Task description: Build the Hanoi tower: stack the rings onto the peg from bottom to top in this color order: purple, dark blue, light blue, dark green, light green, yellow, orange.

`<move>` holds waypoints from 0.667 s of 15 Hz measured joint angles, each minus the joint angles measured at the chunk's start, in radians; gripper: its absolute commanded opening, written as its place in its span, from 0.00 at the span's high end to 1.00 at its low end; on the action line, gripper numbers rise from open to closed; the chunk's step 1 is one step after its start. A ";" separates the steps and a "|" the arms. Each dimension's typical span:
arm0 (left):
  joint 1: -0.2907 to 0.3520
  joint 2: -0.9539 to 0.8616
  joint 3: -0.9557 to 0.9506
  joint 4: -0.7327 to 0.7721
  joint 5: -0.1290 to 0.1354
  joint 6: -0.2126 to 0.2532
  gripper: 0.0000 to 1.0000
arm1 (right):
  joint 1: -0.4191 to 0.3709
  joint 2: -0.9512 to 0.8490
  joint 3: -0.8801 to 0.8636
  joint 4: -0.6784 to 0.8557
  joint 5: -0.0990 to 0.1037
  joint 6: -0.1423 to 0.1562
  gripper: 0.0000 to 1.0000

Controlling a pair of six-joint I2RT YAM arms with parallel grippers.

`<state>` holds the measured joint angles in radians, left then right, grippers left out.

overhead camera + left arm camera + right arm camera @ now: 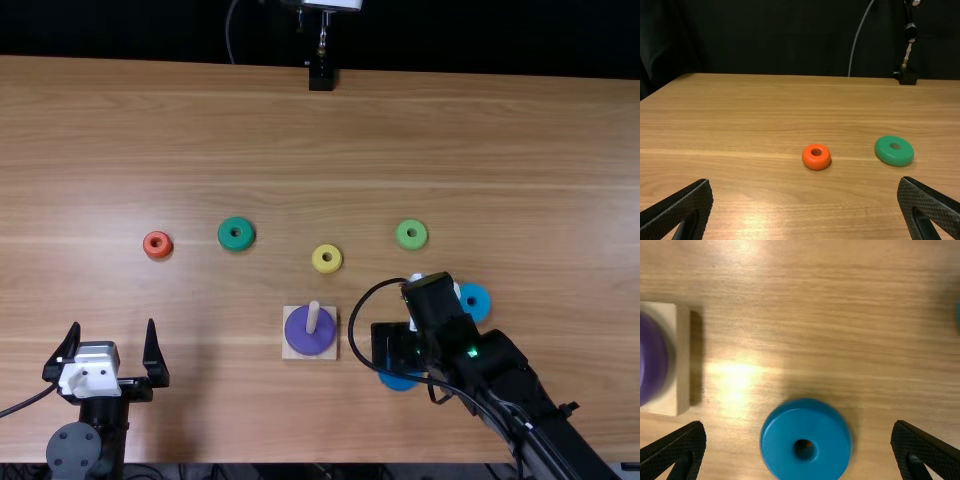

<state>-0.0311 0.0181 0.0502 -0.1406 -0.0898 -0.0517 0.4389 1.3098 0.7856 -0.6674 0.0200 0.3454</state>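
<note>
In the top view my left gripper (112, 324) stands open at the near left, holding nothing; its fingers frame the left wrist view (805, 181). My right gripper (395, 347) points down over the dark blue ring (398, 381). In the right wrist view the open right gripper (799, 425) has the dark blue ring (805, 440) below and between its fingers, ungripped. The purple ring (310, 331) lies around the peg (313, 316) on the square base (310, 355). Loose on the table lie the orange (157, 245), dark green (236, 233), yellow (326, 258), light green (411, 234) and light blue (475, 302) rings.
The wooden table (300, 130) carries a black stand (321, 77) at its far edge. The right arm (490, 375) reaches in from the near right, close beside the light blue ring. A cable loops between this arm and the peg base.
</note>
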 measured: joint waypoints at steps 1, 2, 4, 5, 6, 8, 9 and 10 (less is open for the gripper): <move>0.000 0.000 0.000 0.000 0.000 -0.001 0.00 | 0.000 0.000 -0.005 -0.002 0.024 0.000 0.00; 0.000 0.000 0.000 0.000 0.000 0.000 0.00 | 0.010 0.000 -0.009 -0.002 0.048 0.001 0.00; 0.000 0.000 0.000 0.000 0.000 0.000 0.00 | 0.065 0.000 -0.010 -0.010 0.084 0.006 0.00; 0.000 0.000 0.000 0.000 0.000 0.000 0.00 | 0.084 0.000 -0.010 -0.030 0.089 0.009 0.00; 0.000 0.000 0.000 0.000 0.000 0.000 0.00 | 0.090 0.001 -0.010 -0.037 0.093 0.011 0.00; 0.000 0.000 0.000 0.000 0.000 0.000 0.00 | 0.093 0.014 -0.016 -0.036 0.105 0.016 0.00; 0.000 -0.001 0.000 0.000 0.000 -0.001 0.00 | 0.097 0.016 -0.033 -0.037 0.105 0.019 0.00; 0.000 -0.001 0.000 0.000 0.000 0.000 0.00 | 0.098 0.019 -0.045 -0.040 0.106 0.020 0.00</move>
<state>-0.0311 0.0174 0.0502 -0.1402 -0.0898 -0.0517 0.5369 1.3285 0.7410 -0.7071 0.1265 0.3656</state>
